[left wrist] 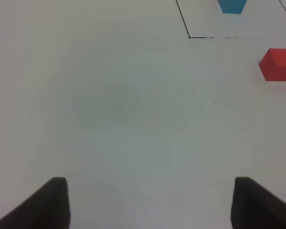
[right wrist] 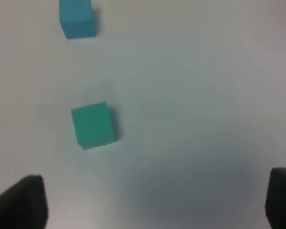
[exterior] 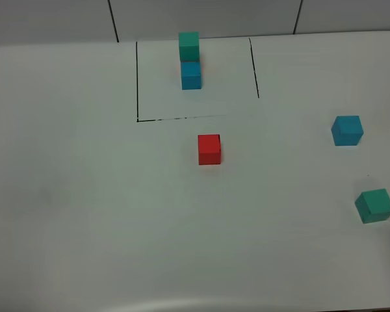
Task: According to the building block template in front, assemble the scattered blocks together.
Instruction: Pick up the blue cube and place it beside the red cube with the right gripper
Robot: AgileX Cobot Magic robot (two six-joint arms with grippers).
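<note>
My left pincer (left wrist: 150, 202) and right pincer (right wrist: 157, 202) gape wide, empty. The green cube (right wrist: 93, 125) lies skewed on the worktop (exterior: 84, 195) (blue cube (right wrist: 76, 18) beyond it); an off-centre squeeze could spin it away.

Exterior: high, steep down, whole table (exterior: 84, 208). Left wrist: low, shares red cube (left wrist: 277, 64). Right: teal cube (right wrist: 93, 125).

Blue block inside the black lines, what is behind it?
A teal block sits right behind the blue block, touching it. Whether anything lies behind or under those two is hidden from this camera.
</note>
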